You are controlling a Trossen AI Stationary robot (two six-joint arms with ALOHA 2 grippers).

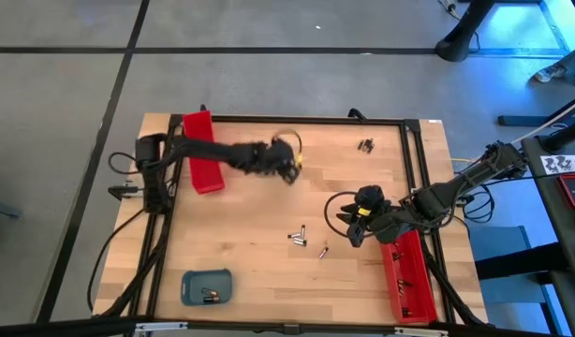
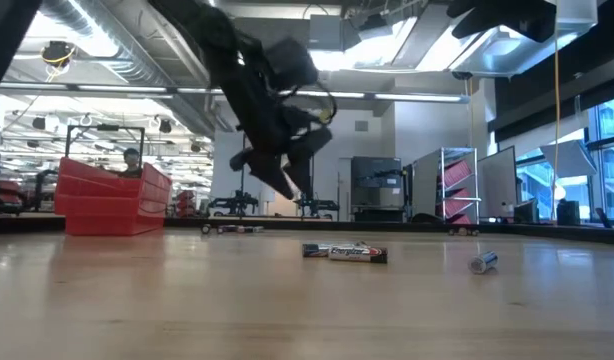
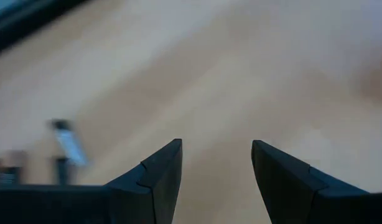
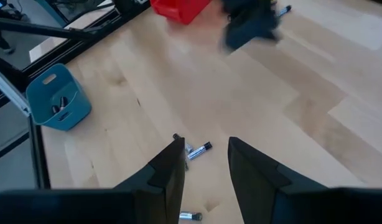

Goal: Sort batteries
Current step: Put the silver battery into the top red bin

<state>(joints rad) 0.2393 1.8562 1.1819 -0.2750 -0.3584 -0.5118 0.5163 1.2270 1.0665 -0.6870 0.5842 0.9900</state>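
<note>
Wooden table [image 1: 259, 253] was seen from above with a few batteries [image 1: 298, 235] loose near its middle and another small cluster [image 1: 365, 145] toward the far edge. The left gripper [image 1: 289, 161] was blurred above the board beside the far red tray [image 1: 203, 152]; the right gripper [image 1: 355, 225] was held near the loose cells, just beside the near red tray [image 1: 407, 273]. Nothing could be made out inside the far red tray, but a few cells lay in the near one, while the blue tub [image 1: 208, 286] was seen to hold a couple of cells.

At table height, one battery [image 2: 345, 252] lay flat and another [image 2: 483, 262] apart from it; being round, they could be nudged into rolling by a fingertip.

Past the left fingers [image 3: 155, 176], spread apart with nothing between, blurred cells [image 3: 68, 142] were glimpsed; a hasty descent could miss them.

Between the right fingers [image 4: 168, 174], parted and empty, batteries [image 4: 197, 149] were framed, and the tub [image 4: 57, 99] showed cells inside.
</note>
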